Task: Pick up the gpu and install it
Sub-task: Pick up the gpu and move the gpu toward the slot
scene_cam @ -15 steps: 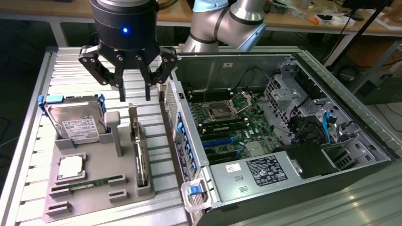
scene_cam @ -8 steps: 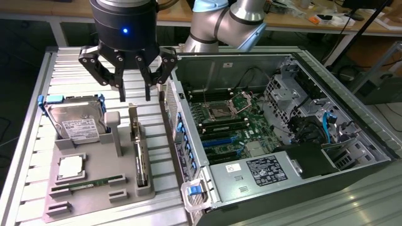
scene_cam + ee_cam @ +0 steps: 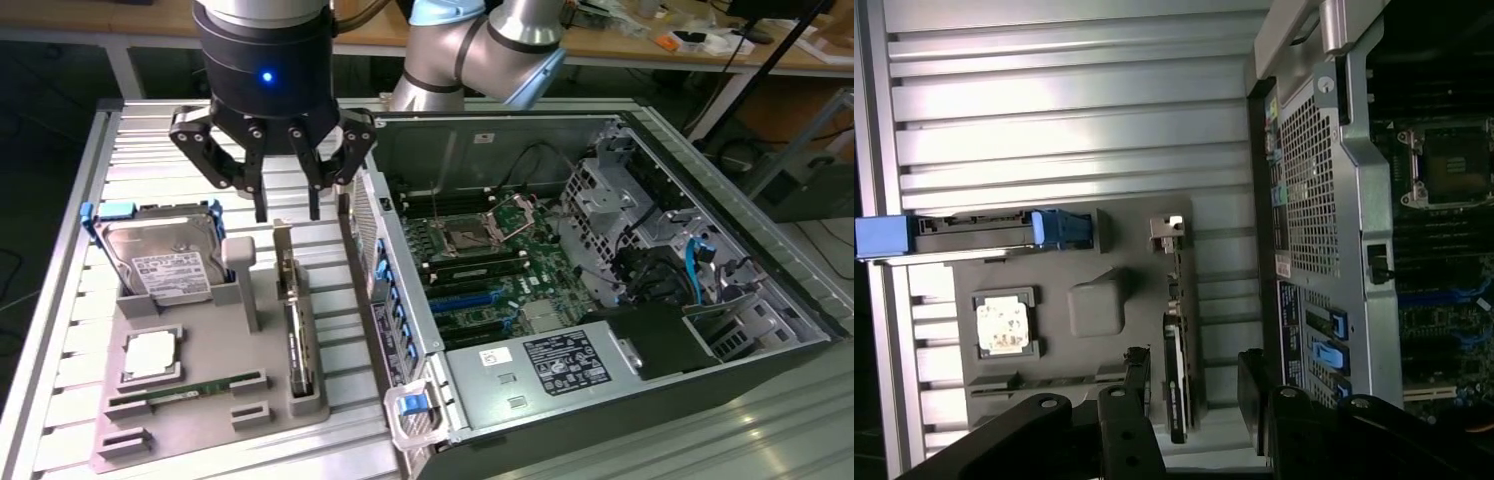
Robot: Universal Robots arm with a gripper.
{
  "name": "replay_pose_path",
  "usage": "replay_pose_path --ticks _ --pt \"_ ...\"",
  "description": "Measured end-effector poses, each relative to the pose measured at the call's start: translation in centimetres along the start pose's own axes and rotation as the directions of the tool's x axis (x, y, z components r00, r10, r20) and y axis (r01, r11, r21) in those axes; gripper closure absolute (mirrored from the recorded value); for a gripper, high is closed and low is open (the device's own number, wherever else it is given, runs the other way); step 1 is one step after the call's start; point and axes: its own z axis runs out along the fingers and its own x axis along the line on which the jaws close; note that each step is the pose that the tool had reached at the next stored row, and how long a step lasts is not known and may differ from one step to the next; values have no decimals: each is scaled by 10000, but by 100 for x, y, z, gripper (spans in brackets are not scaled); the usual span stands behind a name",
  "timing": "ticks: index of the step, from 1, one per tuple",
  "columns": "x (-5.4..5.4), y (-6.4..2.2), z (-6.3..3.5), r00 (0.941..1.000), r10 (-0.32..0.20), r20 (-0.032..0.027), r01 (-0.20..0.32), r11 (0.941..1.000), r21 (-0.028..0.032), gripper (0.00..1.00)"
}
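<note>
Wide-open jaws, empty, hovering. Straight below, untouched: gpu, standing on edge in grey holder. Probably light, stiff, fragile; best pinched across board and cooler mid-length, clear of fan and contacts. From wrist view, thin top edge lined up between jaws; from exterior view, gap above card, plus open case beside.

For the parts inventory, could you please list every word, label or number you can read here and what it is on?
No text is legible.
White label on the hard drive: too small to read.
Black label and white sticker on the power supply: too small to read.
</note>
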Motion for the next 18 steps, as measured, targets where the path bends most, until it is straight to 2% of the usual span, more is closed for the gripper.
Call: replay_pose_path --ticks 18 --pt "0 2 23 10000 3 1 -3 10000 14 52"
